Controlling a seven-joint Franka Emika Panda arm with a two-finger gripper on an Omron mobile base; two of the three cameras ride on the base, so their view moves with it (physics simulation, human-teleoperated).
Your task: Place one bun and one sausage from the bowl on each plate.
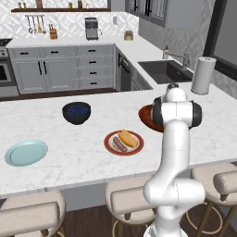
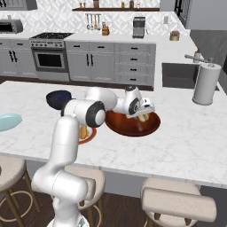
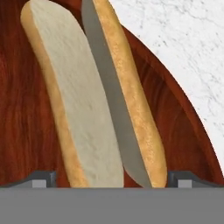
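The bun [image 3: 92, 100] is lying in the wooden bowl [image 2: 133, 125], center of the hand view, split open. My claw [image 3: 109, 179] is hanging wide open w/ a tip on each side of it. Red-rim plate [image 1: 123, 142], lower middle, is holding a bun & sausage.

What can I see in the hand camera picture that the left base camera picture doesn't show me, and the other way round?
Hand view: a split bun lying in the wooden bowl, close up between the open gripper tips.

Left base view: the red-rimmed plate already holding a bun and sausage, the bare blue-green plate, the dark bowl, and the paper towel roll.

Both: the wooden bowl and the marble counter.
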